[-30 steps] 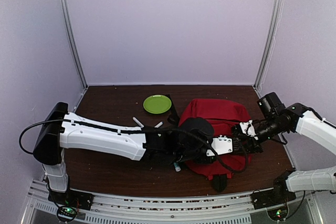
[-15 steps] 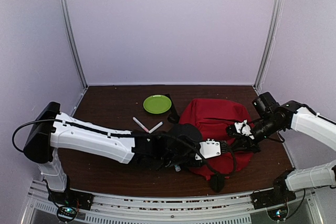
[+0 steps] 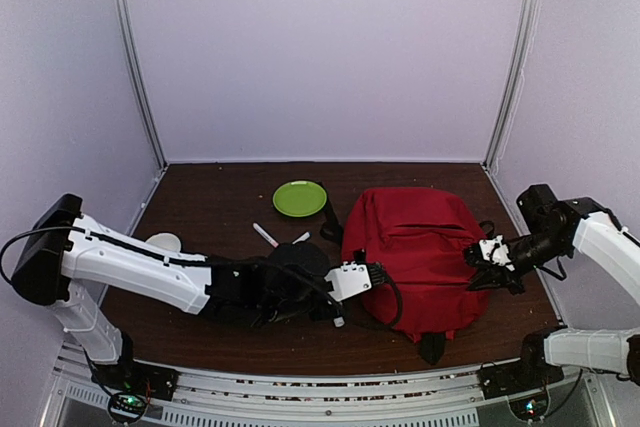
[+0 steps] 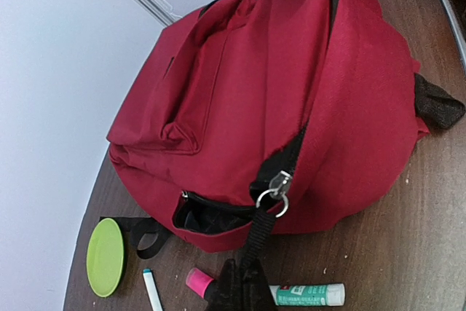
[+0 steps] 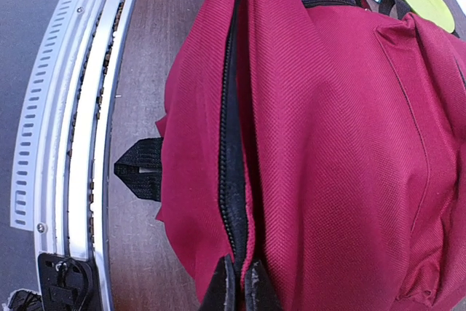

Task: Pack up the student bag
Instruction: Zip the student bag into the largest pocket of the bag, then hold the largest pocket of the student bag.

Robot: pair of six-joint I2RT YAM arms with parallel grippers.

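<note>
The student bag (image 3: 420, 242) is a large red backpack lying right of centre on the table. Its black zipper (image 5: 231, 143) runs along the side, with a gap open near the slider (image 4: 275, 183). A black pull strap (image 4: 258, 234) hangs from the slider's ring, and my left gripper (image 4: 244, 290) is shut on it at the bag's left edge (image 3: 377, 274). At the bag's right edge my right gripper (image 3: 480, 255) is shut on the zipper seam, its fingertips (image 5: 226, 285) pinching the black tape and red fabric.
A green plate (image 3: 300, 198) lies behind the bag's left. Two white pens (image 3: 265, 235) lie left of the bag. A glue stick (image 4: 309, 295) and a pink-capped item (image 4: 196, 282) lie under my left gripper. A white round object (image 3: 163, 243) sits behind the left arm. The metal rail (image 5: 65, 107) borders the near edge.
My left arm has drawn back to the left with the pull strap. The right gripper closed on the bag's seam and moved right. The bag now lies flatter and more spread out.
</note>
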